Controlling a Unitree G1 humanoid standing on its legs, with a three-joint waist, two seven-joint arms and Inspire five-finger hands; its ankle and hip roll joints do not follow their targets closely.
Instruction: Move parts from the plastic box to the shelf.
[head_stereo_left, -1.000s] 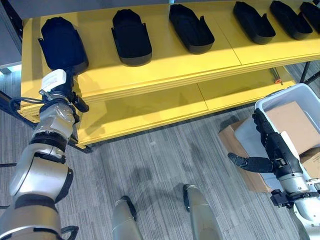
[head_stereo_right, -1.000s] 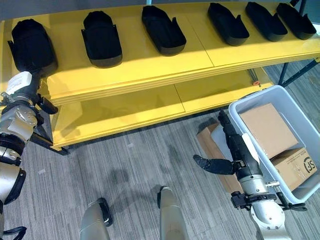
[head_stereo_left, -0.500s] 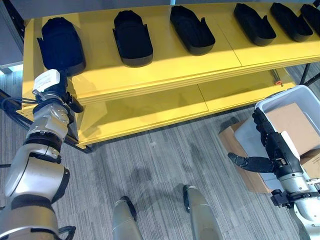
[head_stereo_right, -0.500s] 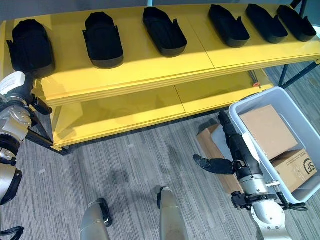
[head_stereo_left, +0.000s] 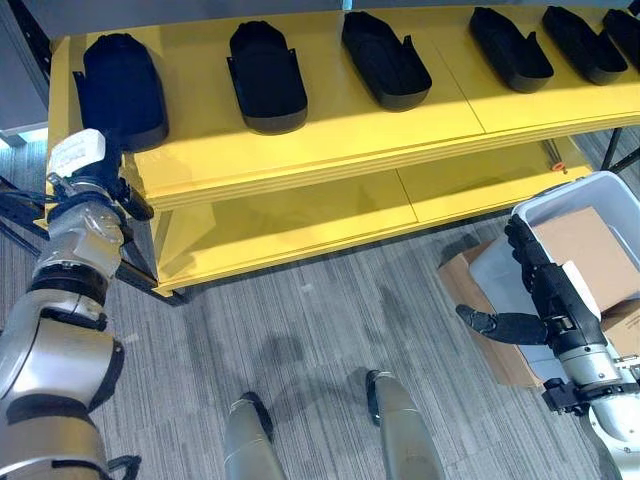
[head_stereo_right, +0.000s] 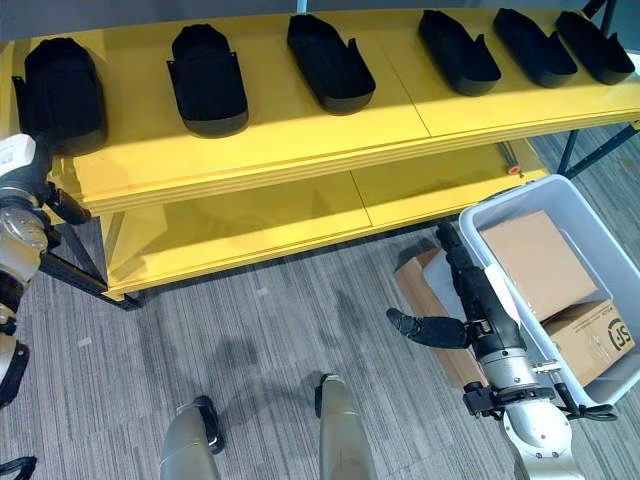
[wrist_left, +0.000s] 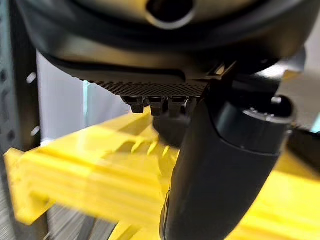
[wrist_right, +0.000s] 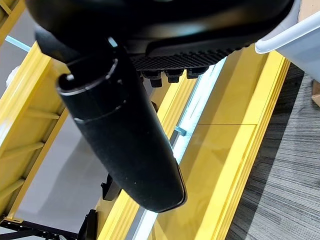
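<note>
Six black parts are lined up on the yellow shelf, and both hands are empty.

In the eye views, the parts (head_stereo_left: 265, 78) are seen in a row on the top board of the shelf (head_stereo_left: 330, 130), well apart from the plastic box (head_stereo_right: 600, 380), which sits on a cardboard box at the right with two brown cardboard boxes (head_stereo_right: 540, 262) inside. The right hand (head_stereo_right: 470, 300) is held just beside the box's near wall, fingers straight and thumb stuck out to the side, with nothing held. The lower cardboard box stands on the floor under it. The left hand (head_stereo_left: 90, 175) is seen by the shelf's left corner, near the first part; it is open. In the left wrist view the thumb (wrist_left: 220, 165) is seen close up over the yellow shelf edge. Compared with a second ago, the left hand has been drawn back leftward from the first part, and the right hand has stayed put.
</note>
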